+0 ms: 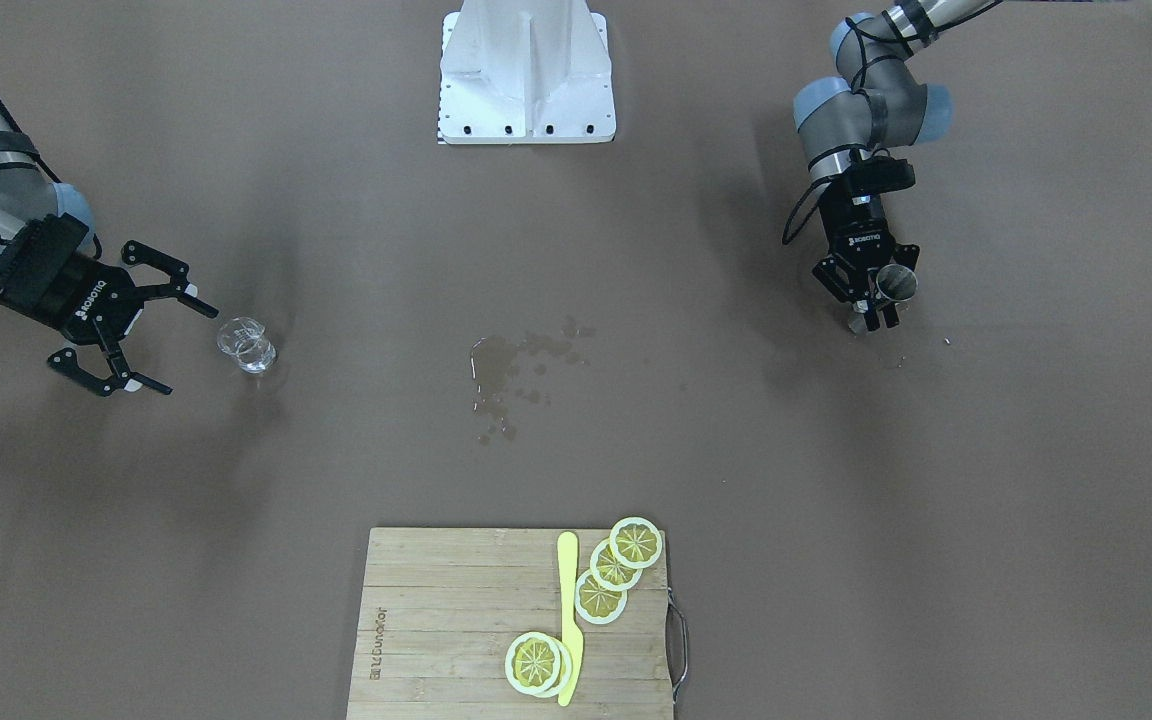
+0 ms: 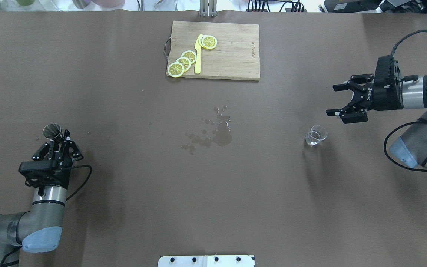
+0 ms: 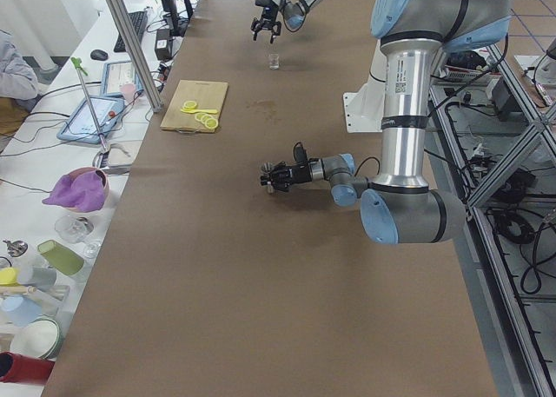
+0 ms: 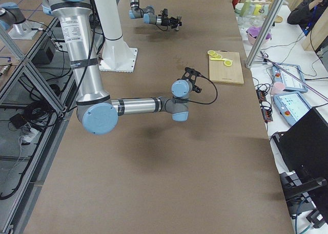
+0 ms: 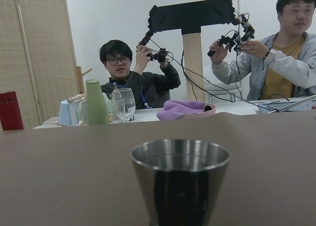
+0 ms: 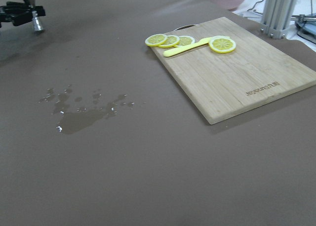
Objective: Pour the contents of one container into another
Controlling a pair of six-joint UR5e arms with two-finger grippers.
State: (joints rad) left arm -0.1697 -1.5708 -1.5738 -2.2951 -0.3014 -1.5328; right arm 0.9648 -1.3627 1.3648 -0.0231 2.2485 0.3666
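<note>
A small steel cup (image 2: pixel 52 130) stands upright at the table's left side with my left gripper (image 2: pixel 64 138) shut on its middle. In the left wrist view the cup (image 5: pixel 180 179) fills the lower middle, its mouth up. A small clear glass beaker (image 2: pixel 315 135) holding a little clear liquid stands on the table at the right. My right gripper (image 2: pixel 331 100) hangs open beside it, not touching, with nothing between its fingers. From the front the beaker (image 1: pixel 246 345) sits just off the open right gripper (image 1: pixel 188 349), and the left gripper (image 1: pixel 873 318) holds the cup (image 1: pixel 898 284).
A puddle of spilled liquid (image 2: pixel 217 135) spreads over the middle of the brown table. At the far edge lies a wooden cutting board (image 2: pixel 232 52) with lemon slices (image 2: pixel 184 61) and a yellow knife (image 2: pixel 198 53). Operators sit beyond the table.
</note>
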